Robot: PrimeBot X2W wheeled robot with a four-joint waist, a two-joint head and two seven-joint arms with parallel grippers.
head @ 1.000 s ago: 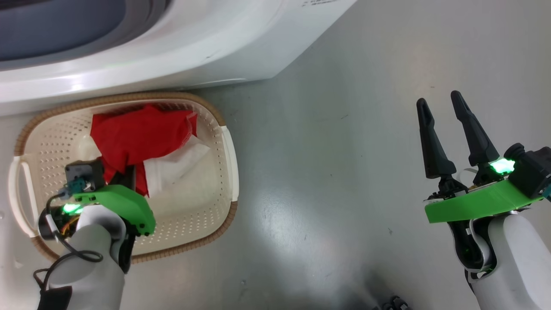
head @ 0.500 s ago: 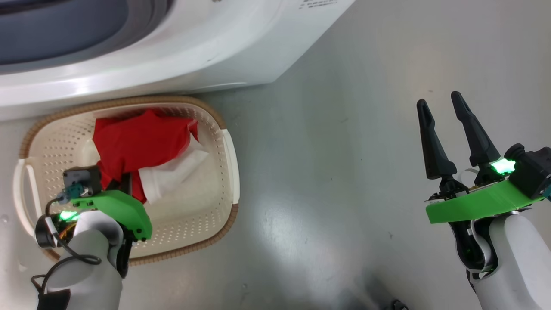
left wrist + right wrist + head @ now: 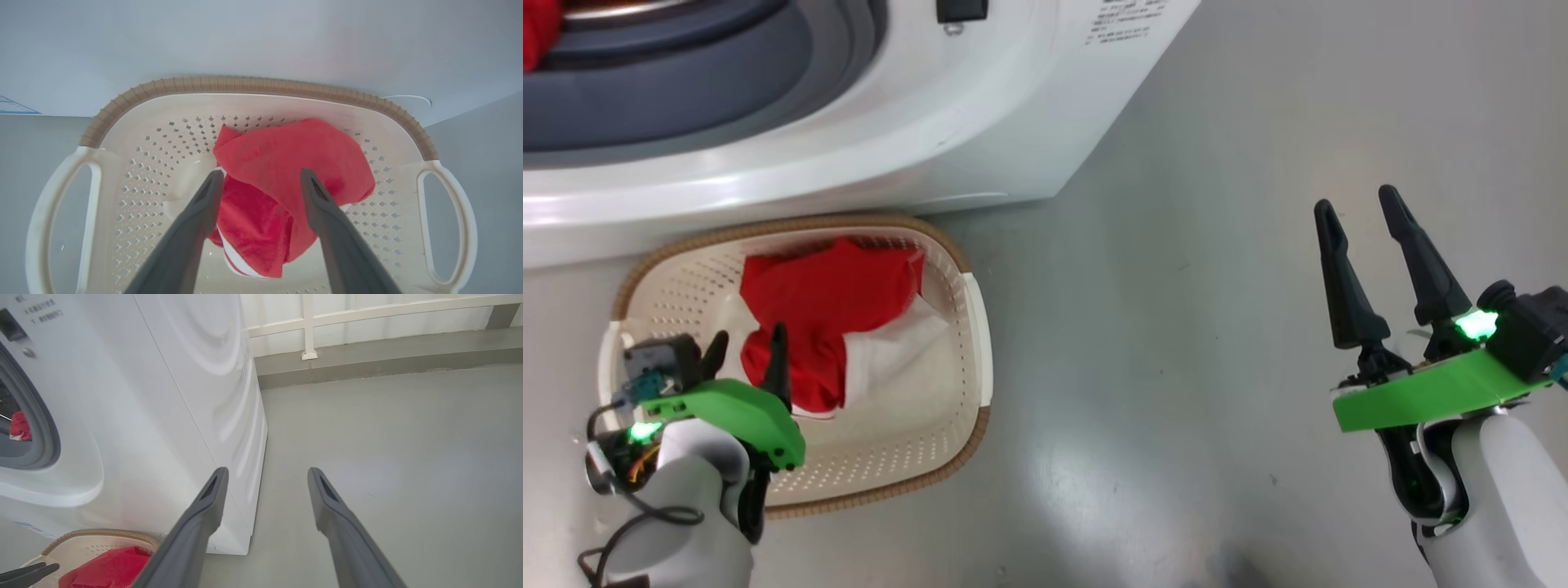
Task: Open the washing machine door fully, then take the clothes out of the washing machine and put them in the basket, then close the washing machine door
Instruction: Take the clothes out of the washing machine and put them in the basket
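Observation:
The cream basket [image 3: 977, 343] with a brown rim stands on the floor against the front of the white washing machine [image 3: 980, 98]. Red clothes [image 3: 825, 298] with a white patch lie in the basket. My left gripper [image 3: 749, 341] hovers open just over them; in the left wrist view its fingers [image 3: 204, 212] straddle the red clothes [image 3: 286, 163] without gripping. Another red piece [image 3: 535, 33] shows inside the drum, behind the grey rubber ring [image 3: 686, 90]. My right gripper [image 3: 1356, 204] is open over bare floor to the right. The door is out of view.
The grey floor [image 3: 1160, 286] spreads out to the right of the machine and basket. In the right wrist view a low white railing [image 3: 367, 312] runs along a kerb behind the machine's side panel [image 3: 196, 375]. The basket's corner [image 3: 102, 535] sits at the bottom left there.
My left gripper has risen out of the red clothes with its fingers now apart, leaving them in the basket. The head camera has tilted up, showing more of the drum opening. The right arm has risen a little.

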